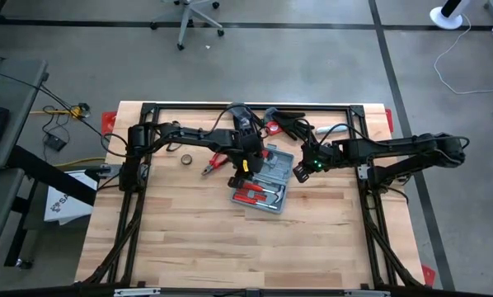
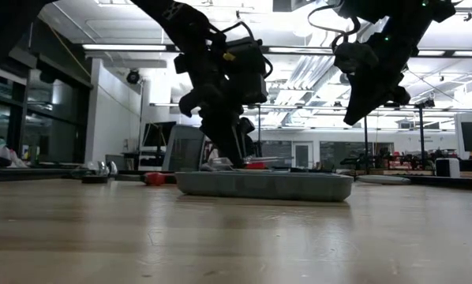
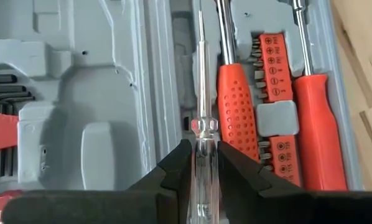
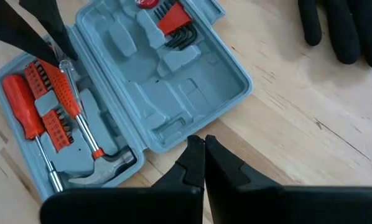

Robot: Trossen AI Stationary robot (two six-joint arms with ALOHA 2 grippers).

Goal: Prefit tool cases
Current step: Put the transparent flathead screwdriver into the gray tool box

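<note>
The grey-blue tool case (image 1: 263, 180) lies open and flat on the wooden table, with a red-handled screwdriver (image 3: 236, 106), a bit holder (image 3: 274, 68) and a hammer (image 4: 105, 165) in its moulded slots. A thin clear-handled screwdriver (image 3: 201, 74) lies in a slot of the tool half. My left gripper (image 3: 204, 149) slants down over the case (image 2: 264, 185), slightly open, one finger close on each side of the clear handle (image 3: 206, 186). My right gripper (image 4: 204, 142) is shut on nothing and hovers above the table (image 1: 298, 172) beside the case's empty half.
Black gloves (image 4: 348, 25) lie on the table beyond the case's far right. Red-handled pliers (image 1: 213, 162) and a small dark roll (image 1: 185, 157) lie left of the case. Hex keys (image 4: 173, 28) sit in the case's other half. Bare wood stretches toward the near edge.
</note>
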